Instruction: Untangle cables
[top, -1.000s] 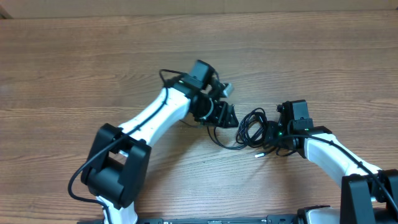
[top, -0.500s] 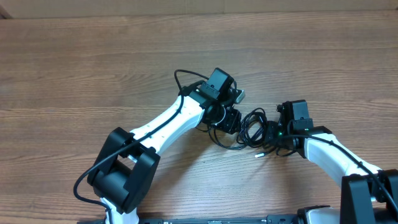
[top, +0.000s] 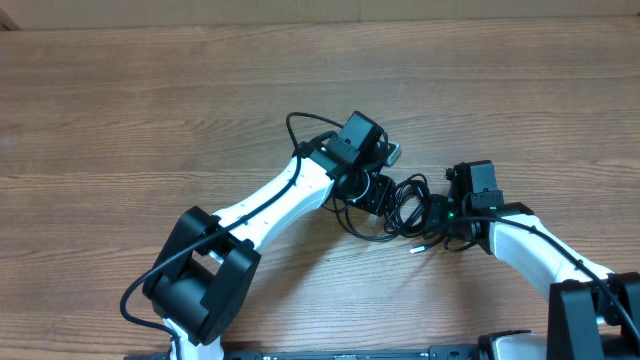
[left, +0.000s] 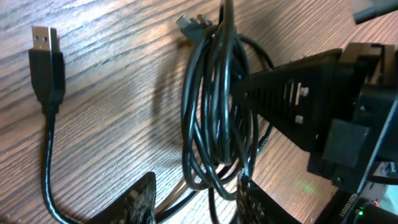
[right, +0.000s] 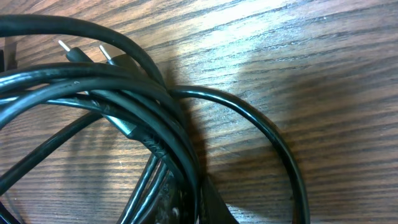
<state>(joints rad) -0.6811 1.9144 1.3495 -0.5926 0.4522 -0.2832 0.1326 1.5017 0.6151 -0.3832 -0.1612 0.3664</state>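
Note:
The cables (top: 405, 205) lie as a bunch of thin black loops at the table's middle, between my two grippers. My left gripper (top: 378, 192) is at the bunch's left side. In the left wrist view the cables (left: 214, 112) hang as a coil and my left gripper (left: 196, 202) is open, its fingertips (left: 142, 198) straddling the coil's lower loops. The wire nearest the left finger stands apart from it. My right gripper (top: 437, 215) is shut on the bunch's right side. In the right wrist view the cables (right: 124, 93) run down into the right gripper (right: 186, 210).
A USB plug (left: 46, 56) on one black lead lies flat on the wood left of the coil. A two-pin silver-tipped plug (right: 81, 53) rests in the bunch. A small silver-tipped plug end (top: 415, 249) lies just below it. My right gripper's black body (left: 298, 93) stands close beside the coil.
My left arm has swung right, up to the bunch, and its jaws have narrowed around the coil's loops. The right arm and its hold on the cables have not moved.

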